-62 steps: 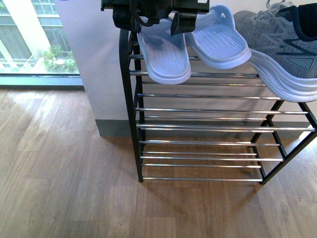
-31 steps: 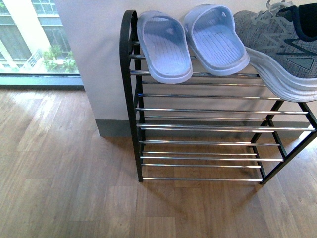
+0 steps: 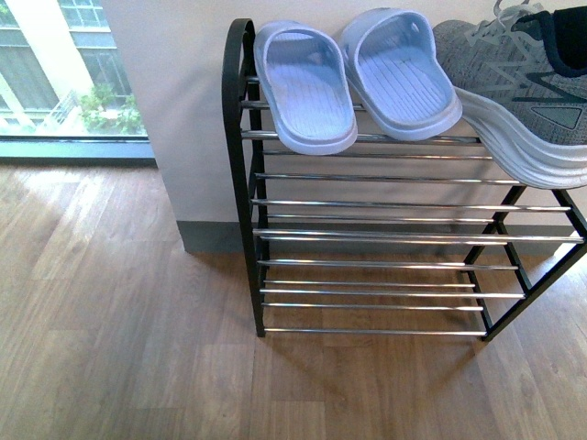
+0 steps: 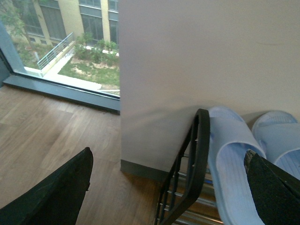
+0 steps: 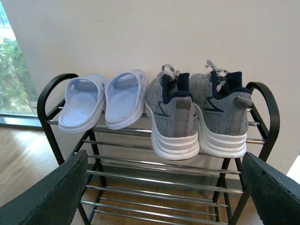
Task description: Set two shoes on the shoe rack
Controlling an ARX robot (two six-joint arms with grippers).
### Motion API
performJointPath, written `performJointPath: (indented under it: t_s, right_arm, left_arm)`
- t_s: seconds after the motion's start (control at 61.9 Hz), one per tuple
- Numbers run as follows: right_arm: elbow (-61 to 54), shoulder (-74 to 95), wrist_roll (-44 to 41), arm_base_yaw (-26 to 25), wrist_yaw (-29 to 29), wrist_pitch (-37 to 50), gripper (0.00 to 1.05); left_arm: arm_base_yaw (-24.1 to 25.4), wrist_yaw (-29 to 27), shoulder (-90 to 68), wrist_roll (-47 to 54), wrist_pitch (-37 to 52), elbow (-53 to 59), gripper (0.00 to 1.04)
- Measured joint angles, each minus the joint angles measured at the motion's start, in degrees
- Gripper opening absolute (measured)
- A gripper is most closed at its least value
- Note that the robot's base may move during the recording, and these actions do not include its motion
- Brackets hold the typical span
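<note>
Grey sneakers (image 5: 197,115) sit paired on the shoe rack (image 5: 262,112) ahead of my right hand (image 5: 159,197), heels outward; both hands spread wide, holding nothing

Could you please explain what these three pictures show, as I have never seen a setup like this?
It is a robot with two arms, each ending in a hand, and three cameras. One picture comes from a camera on its body, looking ahead at a rack against a wall; neither arm shows there. The other two come from cameras on the wrists. The dark shapes at the lower corners of those pictures are the fingers of the left hand and the right hand, spread wide apart and holding nothing. On the rack's top shelf stand two pale blue slippers and, beside them, two grey sneakers heels outward. The lower shelves carry nothing. So both shoes appear to be already placed.
</note>
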State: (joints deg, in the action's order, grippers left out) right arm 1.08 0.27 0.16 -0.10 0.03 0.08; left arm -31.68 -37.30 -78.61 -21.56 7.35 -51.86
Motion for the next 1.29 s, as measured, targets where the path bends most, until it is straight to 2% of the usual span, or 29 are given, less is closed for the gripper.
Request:
performJointPath:
  t_s: [0.259, 0.485, 0.517, 0.566, 0.646, 0.695, 0.792, 0.954, 1.293]
  right_arm:
    - [0.0, 0.0, 0.0, 0.0, 0.0, 0.0, 0.95]
    - [0.0, 0.0, 0.0, 0.0, 0.0, 0.0, 0.95]
    - [0.0, 0.0, 0.0, 0.0, 0.0, 0.0, 0.95]
    - [0.0, 0.0, 0.0, 0.0, 0.0, 0.0, 0.95]
    - [0.0, 0.0, 0.0, 0.0, 0.0, 0.0, 0.95]
    - [0.0, 0.0, 0.0, 0.0, 0.0, 0.0, 0.95]
    - [0.0, 0.0, 0.0, 0.0, 0.0, 0.0, 0.95]
    - [0.0, 0.0, 0.0, 0.0, 0.0, 0.0, 0.95]
    - [0.0, 0.0, 0.0, 0.0, 0.0, 0.0, 0.95]
  left_arm:
    - [-2.4, -9.5, 18.8, 0.8, -3.1, 13.2, 0.95]
    - [-1.5, -9.4, 24.2, -0.1, -5.1, 17.5, 0.95]
    - [-0.7, -5.5, 24.8, 2.3, -1.3, 18.9, 0.91]
    - [1.7, 4.0, 27.2, 8.4, 9.6, 24.0, 0.81]
    - [5.2, 11.4, 31.2, 15.0, 17.3, 29.8, 0.66]
    - [7.0, 13.4, 33.2, 16.7, 18.0, 31.8, 0.59]
    - [12.3, 18.6, 38.4, 19.7, 18.1, 37.4, 0.34]
    - [17.6, 23.8, 44.2, 20.6, 16.9, 41.9, 0.02]
    - [24.5, 30.4, 53.4, 20.9, 12.9, 47.0, 0.01]
